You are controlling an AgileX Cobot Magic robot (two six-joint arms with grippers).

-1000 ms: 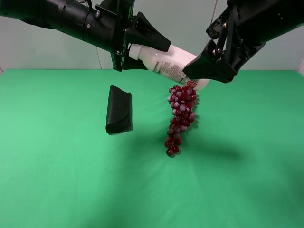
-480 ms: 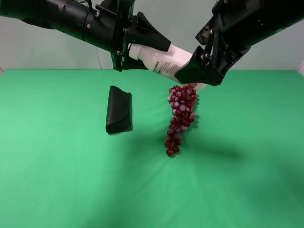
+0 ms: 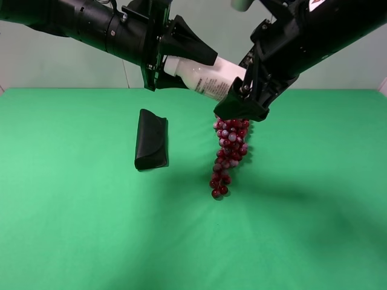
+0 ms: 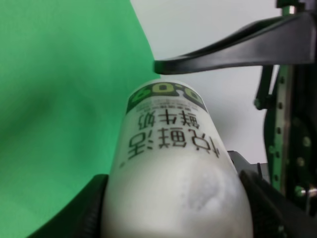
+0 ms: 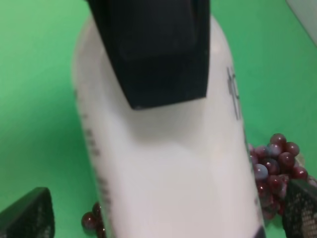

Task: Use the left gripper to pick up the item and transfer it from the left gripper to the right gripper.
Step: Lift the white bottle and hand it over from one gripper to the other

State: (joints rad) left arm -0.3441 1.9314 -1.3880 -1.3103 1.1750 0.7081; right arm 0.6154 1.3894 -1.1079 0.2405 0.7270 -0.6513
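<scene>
The white bottle [image 3: 208,78] hangs in the air above the green table, lying almost level. My left gripper [image 3: 195,69] is shut on its cap end; in the left wrist view the fingers [image 4: 94,210] press both sides of the bottle [image 4: 168,148]. My right gripper [image 3: 237,101] is open around the bottle's other end. In the right wrist view the bottle [image 5: 163,163] fills the space between my right gripper's [image 5: 163,215] two fingertips [image 5: 27,218], which stand apart from it. A left finger [image 5: 153,49] lies across the bottle there.
A bunch of red grapes [image 3: 230,145] lies on the green cloth [image 3: 91,229] right under the two grippers, also seen in the right wrist view [image 5: 275,163]. A black folded case [image 3: 151,139] lies left of the grapes.
My right gripper has moved left and a little down along the bottle, toward the left gripper, and now covers the bottle's far end. The left gripper and bottle have stayed still.
</scene>
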